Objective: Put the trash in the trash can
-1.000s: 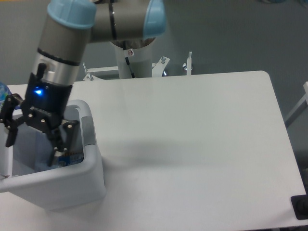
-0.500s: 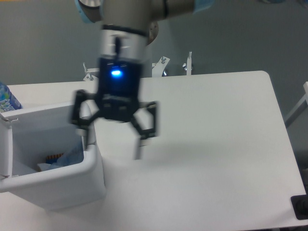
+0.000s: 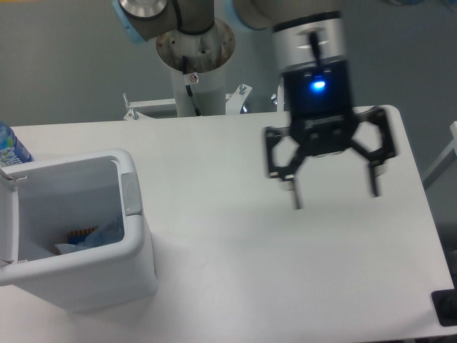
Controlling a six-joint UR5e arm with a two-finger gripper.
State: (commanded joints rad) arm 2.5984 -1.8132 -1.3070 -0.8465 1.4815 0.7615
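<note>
The white trash can (image 3: 136, 264) stands at the table's left front with its lid swung open and a grey latch tab (image 3: 131, 194) on its right rim. Inside it lies the trash (image 3: 96, 236), a crumpled clear-bluish piece beside something white with a dark printed edge. My gripper (image 3: 334, 196) hangs over the right half of the table, far from the can, open with nothing between its fingers.
A bottle with a blue-and-white label (image 3: 10, 147) pokes in at the left edge behind the can. The white table (image 3: 235, 271) ends at a rounded corner on the far right. A dark block (image 3: 445, 307) sits at the bottom right edge.
The gripper rose from above the trash can and swept right across the table, staying open. The trash lies in the can, now uncovered.
</note>
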